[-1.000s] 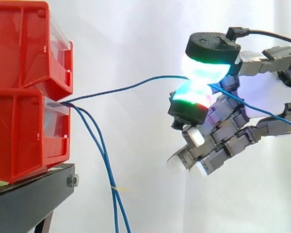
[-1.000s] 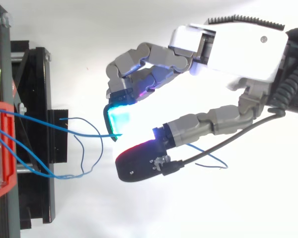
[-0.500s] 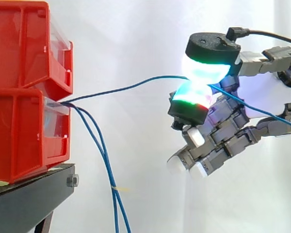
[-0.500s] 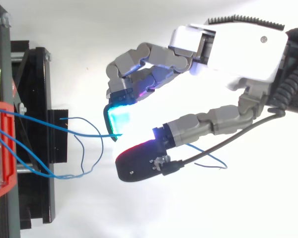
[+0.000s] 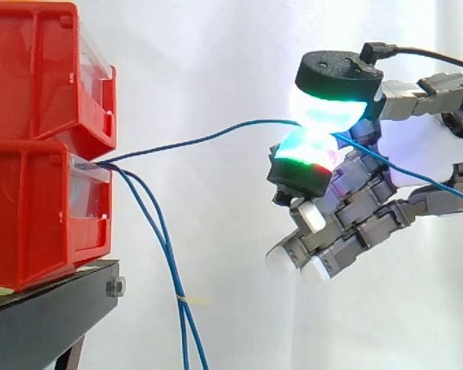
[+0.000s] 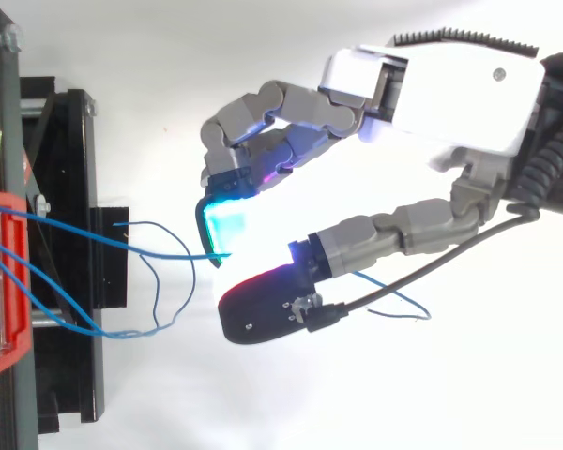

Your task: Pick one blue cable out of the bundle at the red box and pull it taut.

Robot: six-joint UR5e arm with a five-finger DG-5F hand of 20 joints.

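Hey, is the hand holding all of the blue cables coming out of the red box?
No, the hand pinches one blue cable, while two other blue cables hang down from the lower red box.

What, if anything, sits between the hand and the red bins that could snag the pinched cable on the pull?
Nothing visible. The blue cable runs through open air from the lower red bin to the hand pinching it, slightly bowed. The other blue cables hang below that span, close to it only at the bin.
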